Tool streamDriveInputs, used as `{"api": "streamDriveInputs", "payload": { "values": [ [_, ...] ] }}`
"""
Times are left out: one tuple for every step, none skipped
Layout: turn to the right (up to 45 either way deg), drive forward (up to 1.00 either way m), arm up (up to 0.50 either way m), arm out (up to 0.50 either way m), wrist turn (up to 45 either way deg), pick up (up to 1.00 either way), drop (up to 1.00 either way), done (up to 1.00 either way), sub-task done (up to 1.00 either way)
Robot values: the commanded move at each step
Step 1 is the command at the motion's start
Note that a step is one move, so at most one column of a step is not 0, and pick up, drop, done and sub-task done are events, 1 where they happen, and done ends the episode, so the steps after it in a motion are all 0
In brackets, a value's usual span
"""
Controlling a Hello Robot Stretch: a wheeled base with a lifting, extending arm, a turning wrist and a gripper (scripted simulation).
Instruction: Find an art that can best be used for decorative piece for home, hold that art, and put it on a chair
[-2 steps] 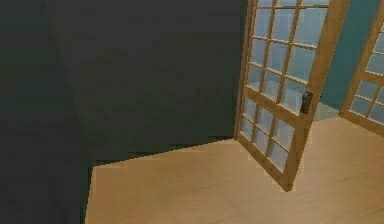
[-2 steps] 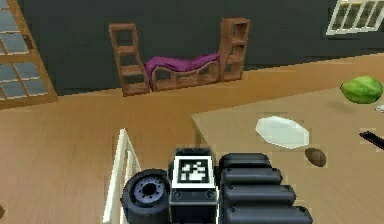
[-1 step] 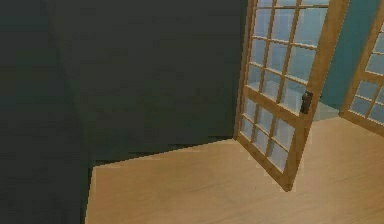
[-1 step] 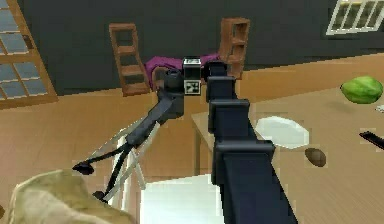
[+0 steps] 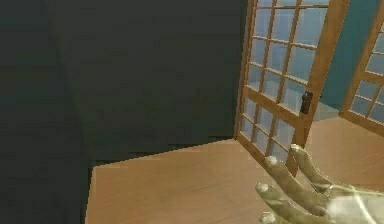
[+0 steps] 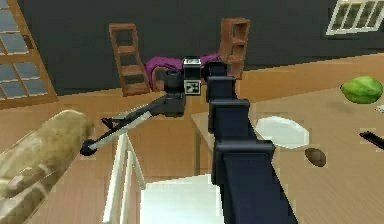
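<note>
Indoors, wooden floor [image 5: 180, 185] meets dark wall [image 5: 150, 70]; the claw [image 6: 92, 138] holds a pale hand statue.

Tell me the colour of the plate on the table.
White. The plate shows best in the arm side view.

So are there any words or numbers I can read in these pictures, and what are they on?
None: no word, number or sign can be read here.
The two white squares at the far end of the arm have black marks, but they are patterns, not letters.
The glass door, the white plate and the pale hand statue carry no print.
</note>
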Motion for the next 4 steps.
{"api": "streamDriveInputs", "payload": {
  "values": [
    [0.0,0.00,0.00,0.00,45.0,0.00,0.00,0.00,0.00],
    [0.0,0.00,0.00,0.00,36.0,0.00,0.00,0.00,0.00],
    [0.0,0.00,-0.34,0.00,0.0,0.00,0.00,0.00,0.00],
    [0.0,0.00,-0.50,0.00,0.0,0.00,0.00,0.00,0.00]
  ]
}}
